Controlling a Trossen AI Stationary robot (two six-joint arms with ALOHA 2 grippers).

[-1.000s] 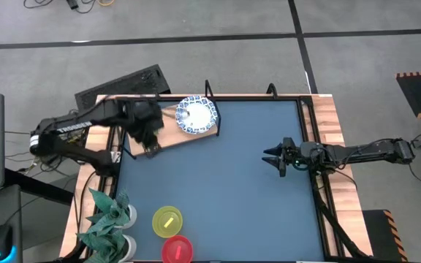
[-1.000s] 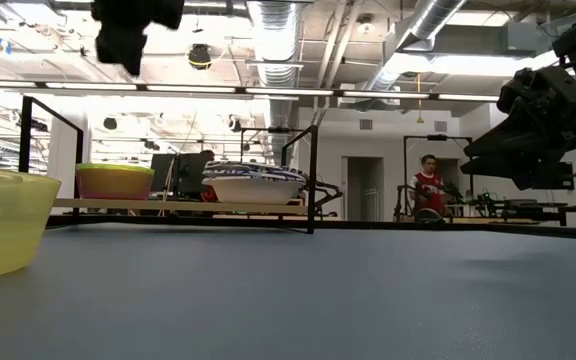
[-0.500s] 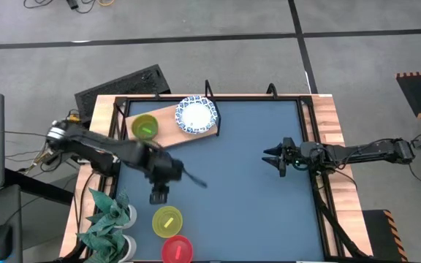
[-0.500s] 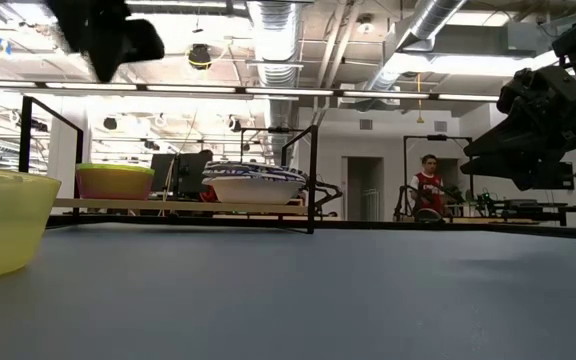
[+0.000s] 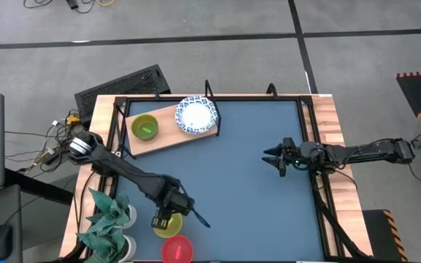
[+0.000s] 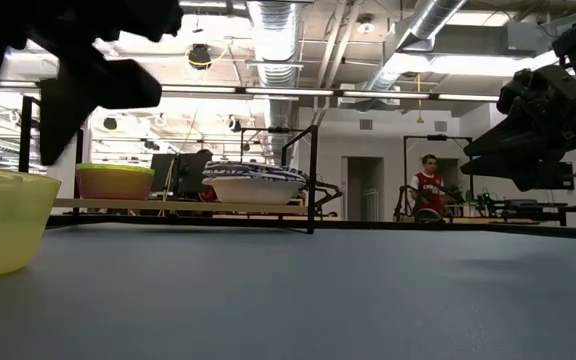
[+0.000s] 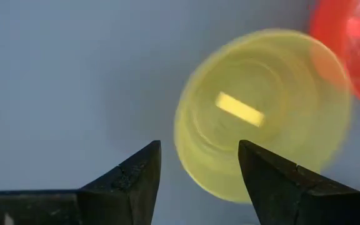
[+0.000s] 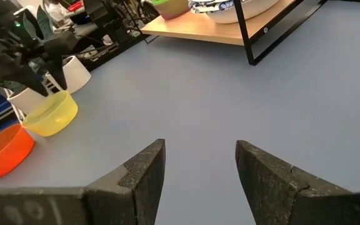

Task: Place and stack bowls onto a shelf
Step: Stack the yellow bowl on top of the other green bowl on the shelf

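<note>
Right beneath my left gripper, whose two dark fingers are spread apart and hold nothing, sits the small, plain yellow bowl of thin translucent plastic, its rim touching or nearly touching the small red plastic bowl beside it at the near edge of the dark blue-grey tabletop. I judge the yellow bowl light and stiff enough, though its smooth wall looks slippery, so I would straddle the rim on the side away from the red one, one finger inside and one outside, and pinch gently; squeeze too hard and it may flex or skate away. Just beside stands the green leafy plant in white pots. Farther off, my right gripper waits over the table's right side, fingers apart and empty. Farthest, the flat light-wood shelf on black metal supports already carries the small green bowl and, next to it, the shallow white bowl with a blue patterned rim.
</note>
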